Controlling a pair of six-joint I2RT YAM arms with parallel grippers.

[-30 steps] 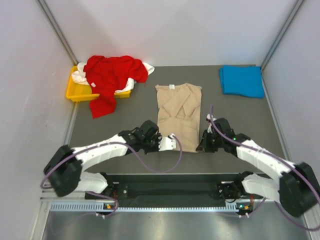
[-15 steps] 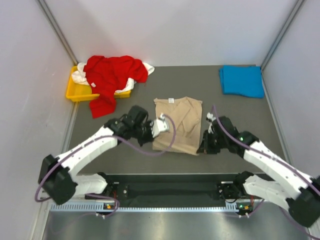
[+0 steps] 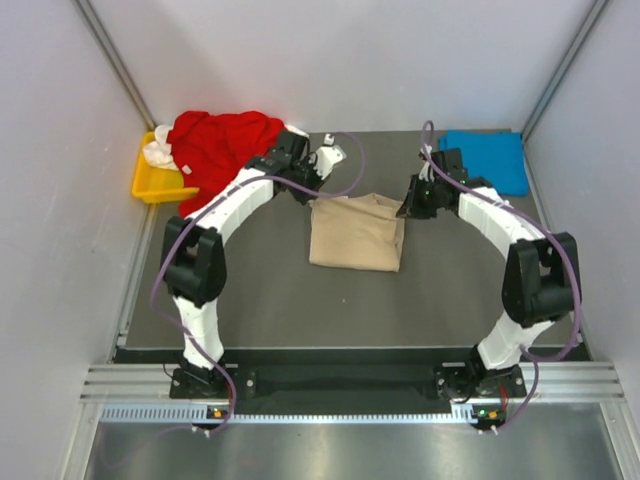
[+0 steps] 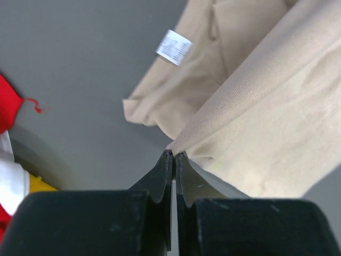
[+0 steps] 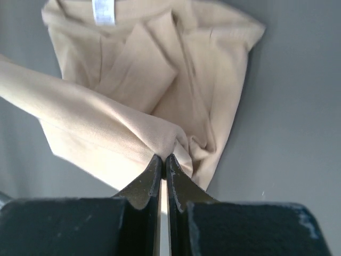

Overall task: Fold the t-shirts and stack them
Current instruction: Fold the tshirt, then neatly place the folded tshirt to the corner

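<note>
Both of your grippers are clamped shut on the beige shirt point(image 3: 357, 232): the left gripper point(image 4: 174, 158) pinches one corner of the hem and the right gripper point(image 5: 162, 159) pinches the other. The cloth between them is raised above the lower layer. Each grip looks thin, with only a sliver of edge between the fingertips, so a tug could slip a corner free and drop it short.

If you let one side go before the other, or lay the corners down unevenly, the top layer will probably land skewed over the collar end. If you carry the hem too far past the collar, you may drag the lower layer and pull open the sleeves tucked inside. Your left arm also passes close to the red shirt point(image 3: 225, 148) heaped over the yellow tray point(image 3: 150, 186), so a wide swing could catch it.

The beige shirt lies right of the tray, well apart from it and a little nearer the arm bases. The blue shirt point(image 3: 485, 162) is farther right again. The collar and its white label point(image 4: 173, 47) point away from the bases, and the fold crease is at the near edge. Doubled like this, the shirt's long axis seems to run left to right, though it is close to square.
</note>
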